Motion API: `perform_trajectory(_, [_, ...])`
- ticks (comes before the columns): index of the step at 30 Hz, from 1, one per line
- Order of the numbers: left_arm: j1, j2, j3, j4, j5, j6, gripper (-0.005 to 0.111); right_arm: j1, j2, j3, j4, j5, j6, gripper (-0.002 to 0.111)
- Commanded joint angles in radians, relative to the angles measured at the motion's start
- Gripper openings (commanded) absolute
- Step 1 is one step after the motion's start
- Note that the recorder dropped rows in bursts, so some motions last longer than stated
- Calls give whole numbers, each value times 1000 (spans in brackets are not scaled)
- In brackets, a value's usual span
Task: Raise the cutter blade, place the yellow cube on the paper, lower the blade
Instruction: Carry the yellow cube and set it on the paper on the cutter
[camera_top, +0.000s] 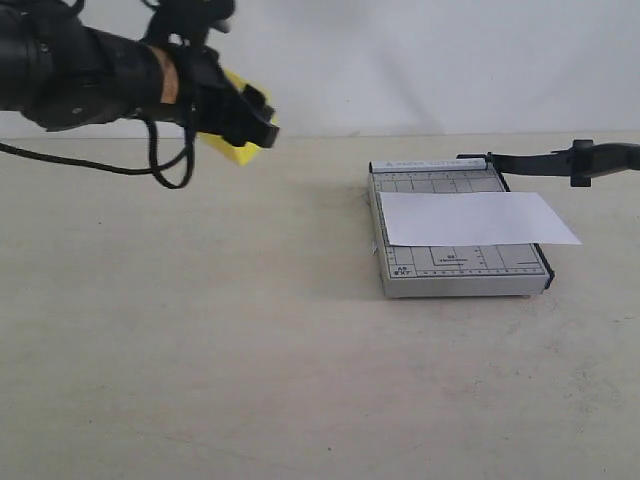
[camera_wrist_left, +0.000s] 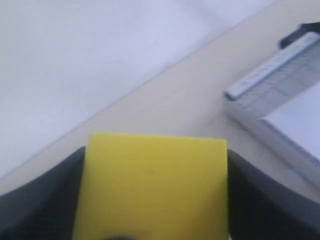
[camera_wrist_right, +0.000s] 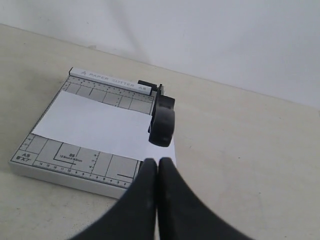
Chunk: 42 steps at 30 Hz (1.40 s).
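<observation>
Exterior view: a white wall (camera_top: 400, 60) stands behind a broad beige table (camera_top: 250, 380). The left arm (camera_top: 80, 65) reaches in from the left edge, roughly level and high above the table. Its left claw (camera_top: 255, 125) tilts down and to the right and is clamped on the yellow cube (camera_top: 238, 152), which hangs in the air clear of the table. In the left wrist view the yellow cube (camera_wrist_left: 155, 185) fills the gap between the two dark fingers (camera_wrist_left: 45, 205), each pressed against one side of it.

Well apart from that claw, lower and off to its right, a grey board (camera_top: 460, 275) lies flat on the table. The paper (camera_top: 475, 218) lies across the board, and its end farther from the left claw overhangs the edge. The blade (camera_top: 530, 163) is lifted off the board, hinged at the far corner and running out toward the right edge of the picture.

In the right wrist view the right claw (camera_wrist_right: 158, 164) has its two fingers pressed together with nothing between them. The blade (camera_wrist_right: 162, 120), seen end-on by its thick handle, sits just beyond the fingertips, above the nearer end of the paper (camera_wrist_right: 95, 127). Whether claw and handle touch cannot be told. The board (camera_wrist_right: 30, 161) lies ahead of this claw.
</observation>
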Motion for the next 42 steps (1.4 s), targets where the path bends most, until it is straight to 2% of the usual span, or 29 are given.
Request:
perform_trajectory(1, [-220, 86, -90, 26, -82, 151, 4, -3, 33, 5, -7, -8, 5, 0])
perform_trajectory(4, [-317, 198, -208, 57, -113, 195, 4, -3, 57, 5, -7, -8, 3, 0])
perform_trajectory(6, [-346, 272, -298, 36, -88, 153, 4, -3, 71, 5, -7, -8, 3, 0])
perform_trajectory(11, [-348, 449, -482, -31, -14, -35, 4, -3, 72, 5, -7, -8, 3, 0])
perform_trajectory(15, [-349, 553, -617, -31, 111, -44, 4, -3, 71, 5, -7, -8, 5, 0])
perform_trajectory(17, [-349, 586, -661, -40, 125, -44, 4, -3, 71, 5, -7, -8, 5, 0])
perform_trajectory(22, [-349, 635, -719, -58, 94, -40, 4, -3, 71, 5, -7, -6, 10, 0])
perform_trajectory(33, [-349, 657, -722, -71, 39, -40, 5, -3, 71, 5, -7, 5, 9, 0])
perform_trajectory(36, [-349, 657, -722, -71, 32, -33, 17, -3, 71, 5, -5, 5, 9, 0])
perform_trajectory(42, [-349, 657, -722, -71, 32, -33, 61, -3, 71, 5, -5, 5, 9, 0])
